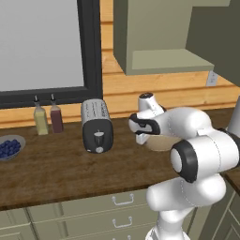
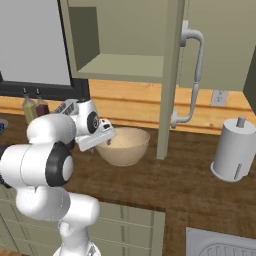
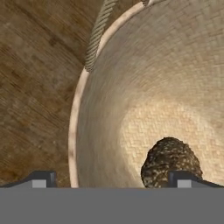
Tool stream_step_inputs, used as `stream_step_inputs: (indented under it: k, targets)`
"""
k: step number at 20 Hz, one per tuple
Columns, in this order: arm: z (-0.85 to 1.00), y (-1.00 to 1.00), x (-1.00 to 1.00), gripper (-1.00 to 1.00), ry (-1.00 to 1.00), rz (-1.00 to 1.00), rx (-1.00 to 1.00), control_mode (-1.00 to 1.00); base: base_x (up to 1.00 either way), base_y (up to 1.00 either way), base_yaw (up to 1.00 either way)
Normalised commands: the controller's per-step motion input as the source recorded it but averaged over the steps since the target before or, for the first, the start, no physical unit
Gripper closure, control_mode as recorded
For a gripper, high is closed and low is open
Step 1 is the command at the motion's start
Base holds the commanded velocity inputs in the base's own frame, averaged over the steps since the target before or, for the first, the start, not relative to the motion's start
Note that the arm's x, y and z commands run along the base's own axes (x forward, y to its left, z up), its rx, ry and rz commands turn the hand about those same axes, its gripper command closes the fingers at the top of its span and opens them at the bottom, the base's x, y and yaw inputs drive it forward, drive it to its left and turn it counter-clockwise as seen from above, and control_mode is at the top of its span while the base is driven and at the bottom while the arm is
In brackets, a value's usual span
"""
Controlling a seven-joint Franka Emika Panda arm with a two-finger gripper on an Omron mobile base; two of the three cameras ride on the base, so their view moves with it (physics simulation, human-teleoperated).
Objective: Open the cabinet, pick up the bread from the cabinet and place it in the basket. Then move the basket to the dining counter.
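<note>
Jaws of the gripper (image 3: 112,178) stood spread wide over the basket's (image 3: 94,131) rim, the bread (image 3: 170,159) lying free on its floor just beyond one tip, so next seemed gripping that rim to carry it.

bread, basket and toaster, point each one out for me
bread (image 3: 170,159), hand view, its dark top.
basket (image 2: 125,152), right base view, its outer front wall.
toaster (image 1: 97,125), left base view, its front face.

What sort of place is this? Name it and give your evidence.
A kitchen, rendered rather than real: a toaster on a wooden worktop with drawers below, an open green wall cabinet, and a paper towel roll.
</note>
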Motion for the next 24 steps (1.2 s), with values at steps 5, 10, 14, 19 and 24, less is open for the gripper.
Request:
stream_step_inputs:
  k: [5,10,14,19,24]
  targets:
    - [-0.16,0.0,0.0,1.0,0.0,0.03,0.0,-1.0,0.0,0.0,0.0]
    - [-0.15,0.0,0.0,1.0,-0.02,0.03,0.0,-1.0,0.0,0.0,0.0]
    - [-0.12,0.0,0.0,1.0,-0.02,0.01,0.0,-1.0,0.0,0.0,0.0]
    - [0.04,0.02,-0.1,1.0,-0.01,0.01,0.0,-1.0,0.0,0.0,0.0]
    - [0.58,0.0,-0.69,1.0,-0.22,0.0,0.0,-1.0,0.0,0.0,0.0]
